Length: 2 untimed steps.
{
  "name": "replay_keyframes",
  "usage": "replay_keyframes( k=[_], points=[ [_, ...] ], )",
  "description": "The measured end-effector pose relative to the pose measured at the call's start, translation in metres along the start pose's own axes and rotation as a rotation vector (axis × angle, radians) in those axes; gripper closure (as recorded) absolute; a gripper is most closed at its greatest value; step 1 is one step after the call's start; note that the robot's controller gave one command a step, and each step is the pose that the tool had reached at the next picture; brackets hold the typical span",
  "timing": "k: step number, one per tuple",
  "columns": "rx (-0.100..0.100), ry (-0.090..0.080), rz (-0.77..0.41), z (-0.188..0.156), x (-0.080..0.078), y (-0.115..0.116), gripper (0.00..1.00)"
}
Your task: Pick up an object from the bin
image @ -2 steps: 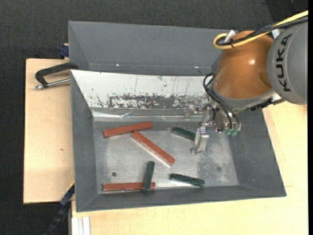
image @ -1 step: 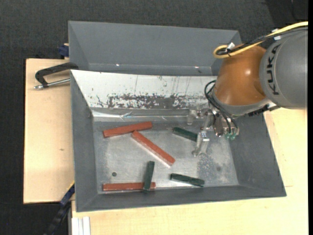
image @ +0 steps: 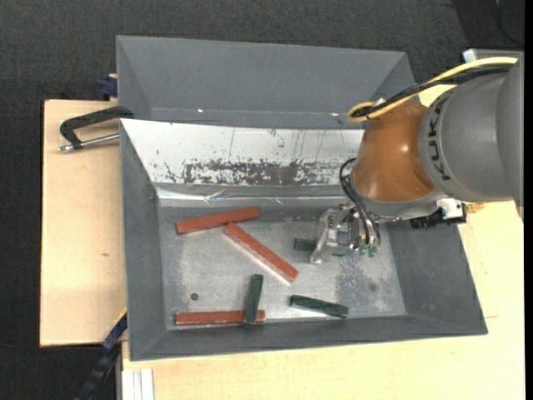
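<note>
Dark green block (image: 304, 244) lies just left of my claw (image: 329, 247), whose spread I cannot tell; closing off-centre could nudge it away.

The only readable mark is part of the KUKA brand lettering on the grey arm (image: 475, 140).

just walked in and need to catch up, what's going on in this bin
The arm reaches in from the right, its gripper down near the floor of the bin, right of centre. A small dark green block lies just to its left; nothing is visibly held yet. Three red-brown bars and two more dark green pieces lie scattered to the left and front, untouched.
</note>
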<state>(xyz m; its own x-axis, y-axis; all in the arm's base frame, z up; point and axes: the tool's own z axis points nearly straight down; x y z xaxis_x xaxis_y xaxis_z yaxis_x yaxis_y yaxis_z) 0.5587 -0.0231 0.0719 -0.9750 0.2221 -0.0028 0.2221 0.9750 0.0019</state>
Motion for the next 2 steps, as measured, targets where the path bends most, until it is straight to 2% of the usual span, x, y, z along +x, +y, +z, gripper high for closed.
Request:
replay_keyframes(
  k=[1, 2],
  points=[
    [0.0, 0.0, 0.0, 0.0, 0.0, 0.0, 1.0],
    [-0.001, -0.009, 0.0, -0.175, -0.006, -0.021, 1.0]
  ],
)
